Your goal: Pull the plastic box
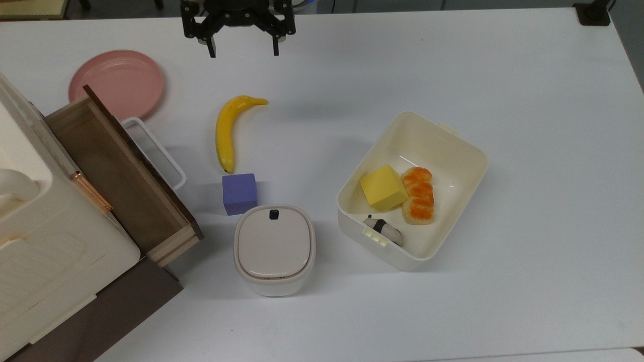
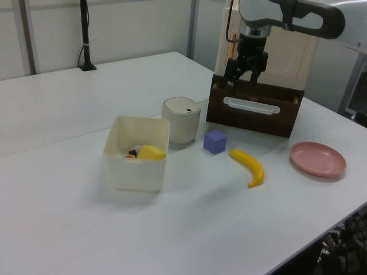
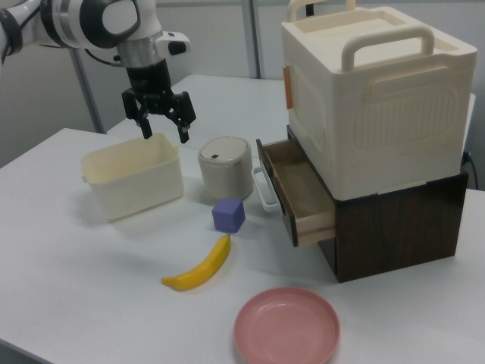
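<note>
A big white table (image 1: 503, 75) stands in a room with pale wall panels (image 2: 137, 28) behind it. A black pole on a small base (image 2: 87, 66) sits at the table's far corner — the light is soft and even.

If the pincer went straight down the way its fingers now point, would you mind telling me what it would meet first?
Most likely bare table. The open pincer hangs above the white surface near the top view's upper edge, apart from the banana and the pink plate. Its exact height is unclear.
</note>
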